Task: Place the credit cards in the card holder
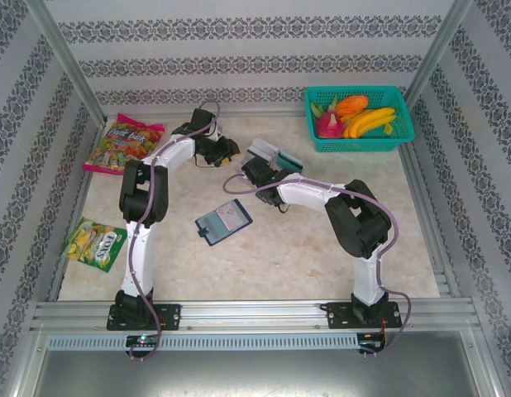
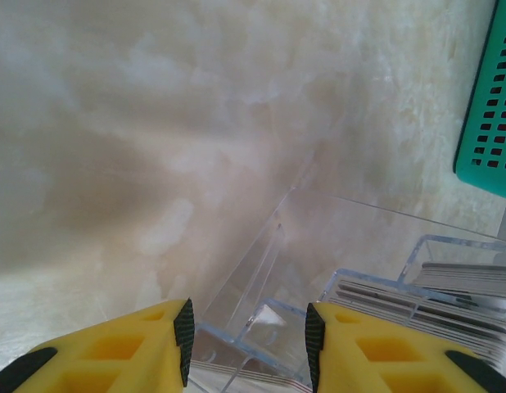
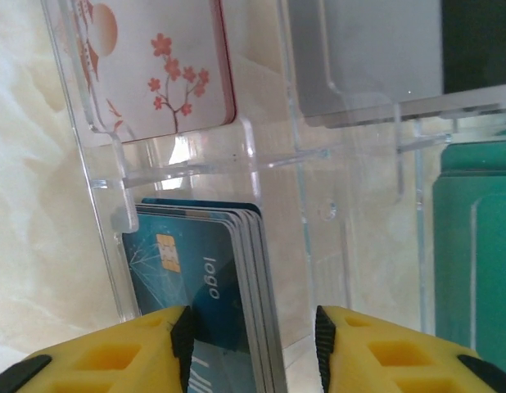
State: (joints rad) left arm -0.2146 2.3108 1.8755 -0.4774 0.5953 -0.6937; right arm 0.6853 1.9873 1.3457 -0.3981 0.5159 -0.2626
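A clear acrylic stand (image 1: 276, 155) at the table's back middle holds the credit cards in separate slots. In the right wrist view a stack of blue cards (image 3: 212, 270) stands between the pads of my right gripper (image 3: 253, 344), which is open: the left pad is at the stack's face and a gap remains on the right. Above are a white blossom card (image 3: 155, 65), a grey card (image 3: 359, 57) and teal cards (image 3: 474, 246). My left gripper (image 2: 246, 340) is part open around the stand's clear wall (image 2: 261, 270). The dark navy card holder (image 1: 223, 222) lies flat, apart from both grippers.
A teal mesh basket (image 1: 359, 118) of fruit sits at the back right, its wall close to the left gripper's view (image 2: 490, 98). Two candy bags (image 1: 123, 143) (image 1: 94, 244) lie along the left side. Metal rails border the table.
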